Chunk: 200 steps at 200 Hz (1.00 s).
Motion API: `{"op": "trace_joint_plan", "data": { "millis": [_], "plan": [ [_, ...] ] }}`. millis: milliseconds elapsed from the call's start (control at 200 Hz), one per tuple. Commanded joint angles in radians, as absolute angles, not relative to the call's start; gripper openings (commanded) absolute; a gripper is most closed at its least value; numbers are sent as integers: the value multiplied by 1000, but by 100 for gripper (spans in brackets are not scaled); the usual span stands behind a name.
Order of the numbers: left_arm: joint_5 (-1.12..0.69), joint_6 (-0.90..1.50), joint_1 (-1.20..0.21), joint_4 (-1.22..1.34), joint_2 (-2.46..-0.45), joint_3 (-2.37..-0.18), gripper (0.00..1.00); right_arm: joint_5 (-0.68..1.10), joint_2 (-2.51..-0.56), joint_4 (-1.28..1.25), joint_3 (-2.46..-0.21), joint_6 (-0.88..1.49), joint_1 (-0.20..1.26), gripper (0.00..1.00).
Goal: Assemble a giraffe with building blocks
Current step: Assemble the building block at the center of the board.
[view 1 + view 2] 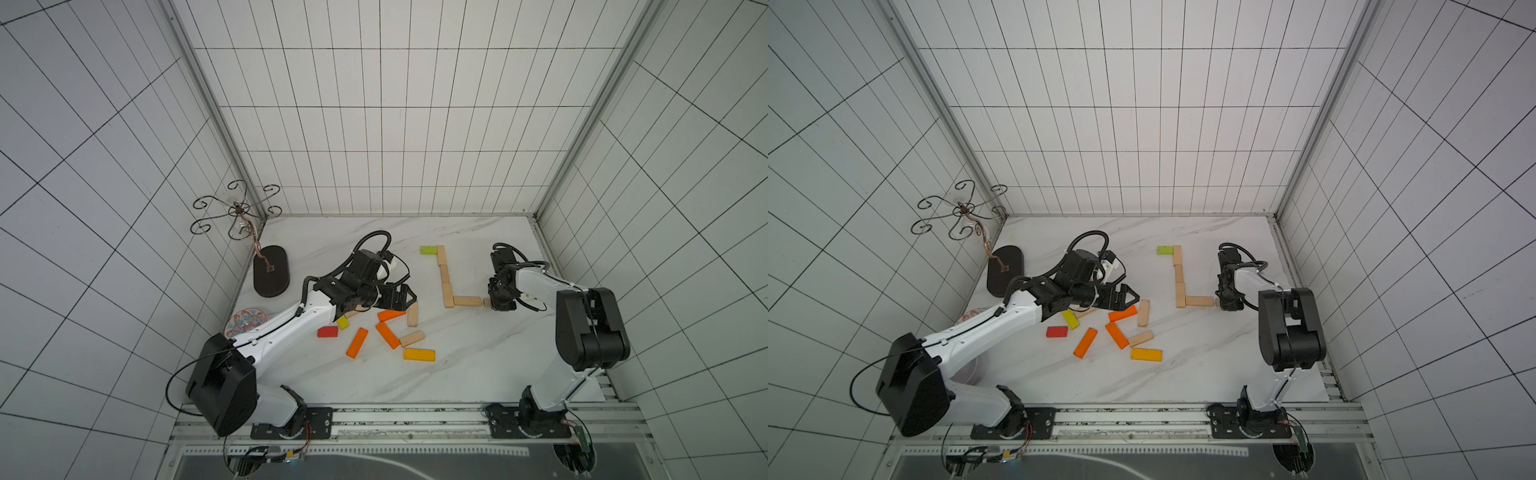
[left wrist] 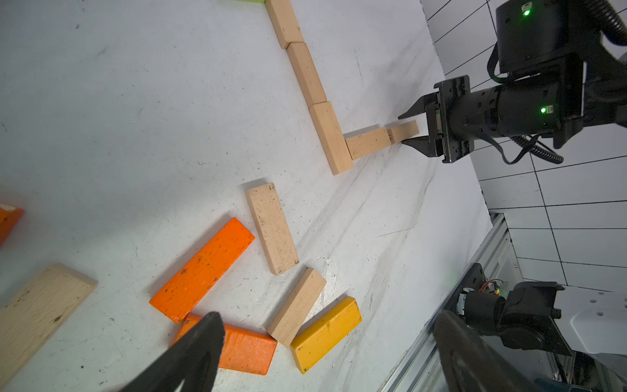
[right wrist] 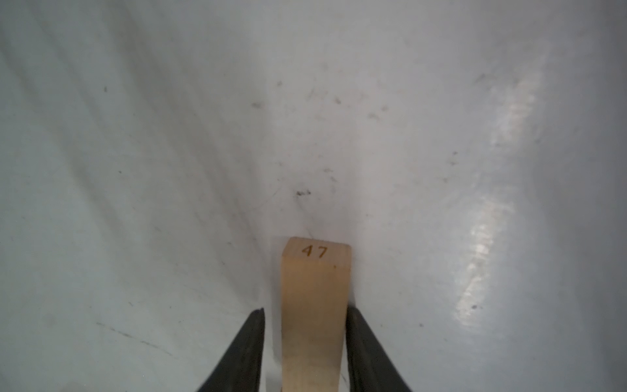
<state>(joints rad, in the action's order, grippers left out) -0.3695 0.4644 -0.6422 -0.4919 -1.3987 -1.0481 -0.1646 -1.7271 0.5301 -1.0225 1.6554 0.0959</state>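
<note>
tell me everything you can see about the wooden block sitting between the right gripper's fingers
The wooden block is a small bar of pale unpainted wood with "47" marked at one end. It lies on the white table, end to end with the neighbouring block in the L-shaped line, seemingly touching it. The open right gripper straddles it, with a gap showing beside one finger.

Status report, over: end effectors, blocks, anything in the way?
Left end effector open over loose blocks. Right end effector open, straddling pale block. Nothing in the way.
</note>
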Motion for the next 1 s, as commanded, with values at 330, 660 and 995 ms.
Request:
{"op": "trace_joint_plan", "data": {
  "millis": [330,660,995],
  "plan": [
    [-388,442,-620,-486,-1407,-1085,97,-156,-1750,565,-1074,1678,116,30],
    [-395,439,-607,-489,-1399,-1074,97,-156,-1763,563,-1077,1689,140,30],
    [-400,435,-596,-488,-1400,-1066,97,-160,-1774,563,-1078,1695,141,33]
  ]
}}
